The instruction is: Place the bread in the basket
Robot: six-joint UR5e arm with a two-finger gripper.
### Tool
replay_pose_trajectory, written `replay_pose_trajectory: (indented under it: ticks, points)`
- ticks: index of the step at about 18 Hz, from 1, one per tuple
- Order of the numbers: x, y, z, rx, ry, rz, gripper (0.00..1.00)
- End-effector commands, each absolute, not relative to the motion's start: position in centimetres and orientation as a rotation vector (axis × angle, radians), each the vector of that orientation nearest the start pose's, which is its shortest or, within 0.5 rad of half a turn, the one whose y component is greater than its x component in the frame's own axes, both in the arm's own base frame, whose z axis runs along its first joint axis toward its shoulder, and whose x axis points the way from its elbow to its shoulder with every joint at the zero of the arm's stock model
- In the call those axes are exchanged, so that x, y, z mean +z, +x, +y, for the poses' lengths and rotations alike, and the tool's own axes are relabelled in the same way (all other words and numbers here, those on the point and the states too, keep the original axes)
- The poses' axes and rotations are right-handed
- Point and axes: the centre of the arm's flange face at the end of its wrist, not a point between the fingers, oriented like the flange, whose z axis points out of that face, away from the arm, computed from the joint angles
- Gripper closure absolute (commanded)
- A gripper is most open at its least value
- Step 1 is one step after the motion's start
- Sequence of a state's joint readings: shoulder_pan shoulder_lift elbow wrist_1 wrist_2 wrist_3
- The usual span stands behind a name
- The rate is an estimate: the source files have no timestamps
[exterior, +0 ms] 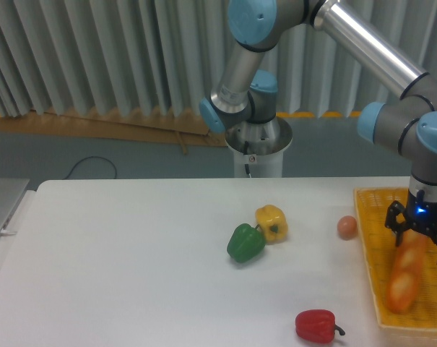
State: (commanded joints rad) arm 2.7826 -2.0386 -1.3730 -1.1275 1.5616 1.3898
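Bread [404, 275] lies lengthwise inside the basket [370, 253] at the right edge of your desk [131, 275], its near end close to the front rim and its far end reaching up beneath the gripper [421, 230]. The loaf appears to rest on the woven floor, slanted slightly from upper right to lower left. You see the jaws spread apart, one finger on either side of the loaf's upper end (whether a finger touches the crust cannot be told at this size). A blue light glows on the gripper body above them.

Left of the basket, just beside its rim, sits a small orange-pink ball [347, 227]. Near the desk's centre a yellow pepper [271, 222] and a green pepper [245, 243] lie touching each other, the green one nearer you. A red pepper [316, 325] lies at the front edge, well apart from the pair. The arm's base pedestal [258, 148] stands behind the desk.
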Motion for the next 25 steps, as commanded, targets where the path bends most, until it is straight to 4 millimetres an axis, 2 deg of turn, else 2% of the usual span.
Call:
replay_pose_trajectory:
  ticks: [3, 4, 5, 7, 9, 13, 15, 19, 21, 25]
  points:
    - [35.9, -59.1, 37.0, 0.259, -3.059, 0.281, 0.0]
    - [36.4, -58.1, 38.6, 0.271, -3.048, 0.327, 0.0]
    - [36.8, -56.4, 41.1, 0.28, -3.031, 0.415, 0.0]
    - [38.4, -53.8, 43.6, 0.312, -2.996, 0.585, 0.0]
    - [39.7, -50.5, 46.2, 0.315, -2.967, 0.685, 0.0]
    - [41.8, -45.2, 49.5, 0.294, -2.931, 0.815, 0.0]
    - [42.6, -43.7, 50.0, 0.251, -2.936, 0.853, 0.0]
    - [44.5, -41.3, 49.0, 0.161, -2.938, 0.959, 0.0]
    - [44.1, -40.5, 48.5, 0.092, -2.938, 1.028, 0.0]
    - [44.8, -38.4, 48.1, 0.051, -2.908, 1.124, 0.0]
